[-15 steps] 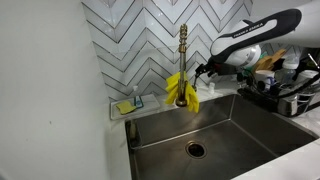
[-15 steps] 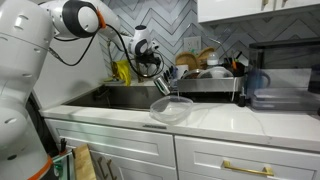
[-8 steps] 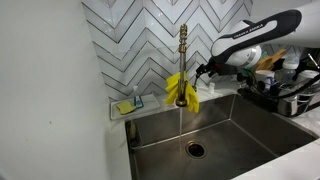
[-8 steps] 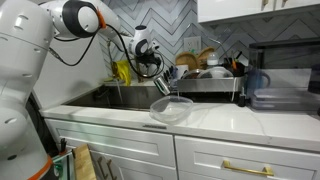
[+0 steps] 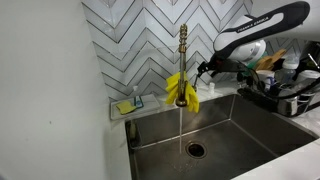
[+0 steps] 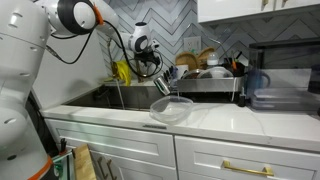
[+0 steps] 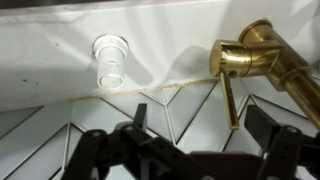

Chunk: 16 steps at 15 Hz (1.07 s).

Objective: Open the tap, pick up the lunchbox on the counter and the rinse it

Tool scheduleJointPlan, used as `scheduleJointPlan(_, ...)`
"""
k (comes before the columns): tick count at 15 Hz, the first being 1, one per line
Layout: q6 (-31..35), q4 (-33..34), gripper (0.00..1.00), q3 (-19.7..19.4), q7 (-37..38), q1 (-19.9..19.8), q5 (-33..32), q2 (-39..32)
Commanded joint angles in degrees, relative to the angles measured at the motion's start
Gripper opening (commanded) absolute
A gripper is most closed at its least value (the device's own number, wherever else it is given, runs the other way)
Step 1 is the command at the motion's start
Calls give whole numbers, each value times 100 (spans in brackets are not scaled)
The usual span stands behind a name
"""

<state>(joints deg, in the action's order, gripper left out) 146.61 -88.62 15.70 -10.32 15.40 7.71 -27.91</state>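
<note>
At the back wall of the sink, my gripper hangs just beside the tap, level with the top of the yellow gloves draped over its lower stem.

Wrist view: fingers spread wide, nothing pinched. The thin brass lever shows in the gap, close to one finger. I cannot tell whether they touch.

A thin stream of water falls from the tap into the steel sink, landing near the drain.

The lunchbox sits on the white counter at the sink's front edge, well apart from the gripper. The dish rack beyond it is crowded. Chevron tile runs behind the tap.
</note>
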Motion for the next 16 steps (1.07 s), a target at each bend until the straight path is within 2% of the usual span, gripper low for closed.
scheduleJointPlan(1, -1050, -379, 100, -136, 647, -34, -56, 706)
scheduleJointPlan(5, -2262, -631, 100, -86, 346, -273, 196, 1437)
scheduleJointPlan(7, -2448, -968, 100, -23, -413, -487, 487, 1864)
scheduleJointPlan(9, -2627, -1374, 100, -98, -849, -623, 810, 2365)
scheduleJointPlan(12, -3050, -1968, 100, -332, -1490, -832, 1332, 3139)
scheduleJointPlan(16, -3862, -2589, 100, -906, -1881, -957, 1323, 4058)
